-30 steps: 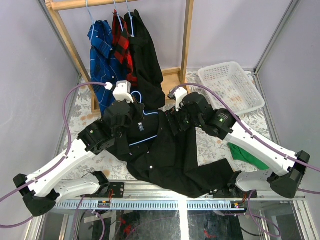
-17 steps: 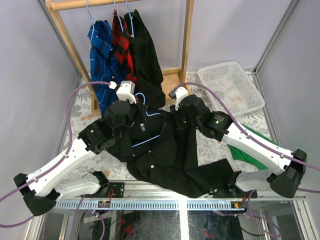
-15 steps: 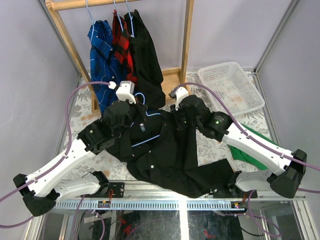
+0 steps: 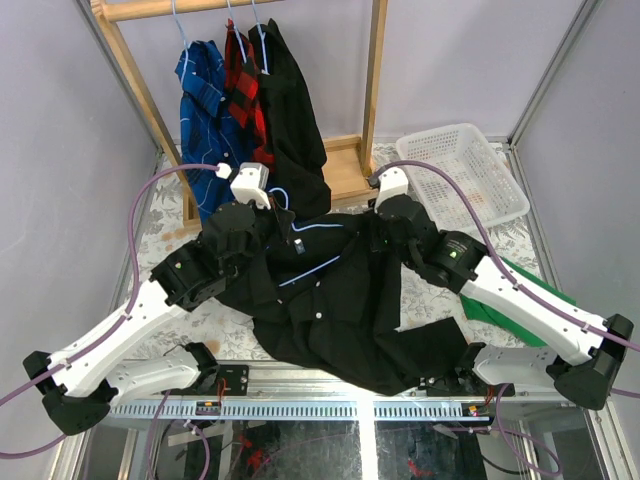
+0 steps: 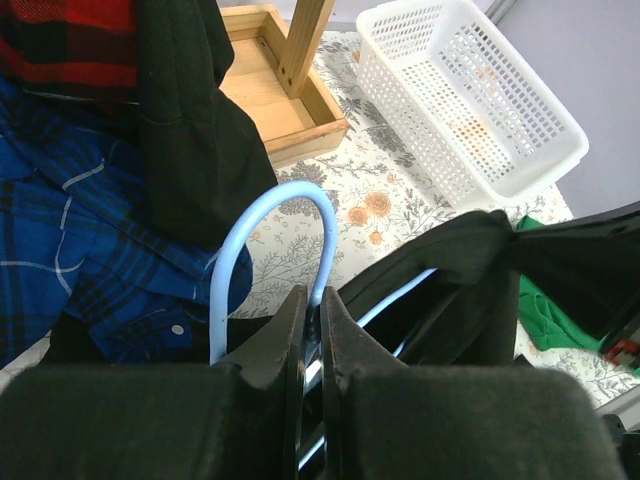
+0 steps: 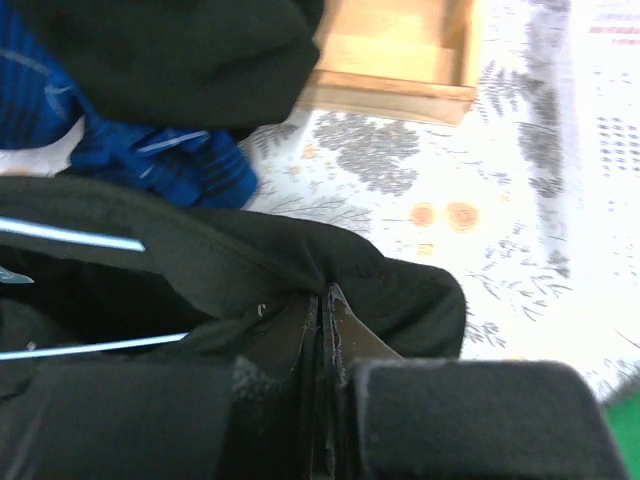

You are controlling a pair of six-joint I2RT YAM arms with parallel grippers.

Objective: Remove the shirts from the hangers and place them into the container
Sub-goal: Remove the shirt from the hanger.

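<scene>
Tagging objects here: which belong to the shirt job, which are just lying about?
Job: gripped black shirt, its blue hanger, three hung shirts, white basket, wooden rack, left gripper, right gripper.
Lying about: green cloth.

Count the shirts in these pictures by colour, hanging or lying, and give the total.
Blue plaid shirt: 1
Red-and-black plaid shirt: 1
Black shirts: 2
Total: 4
</scene>
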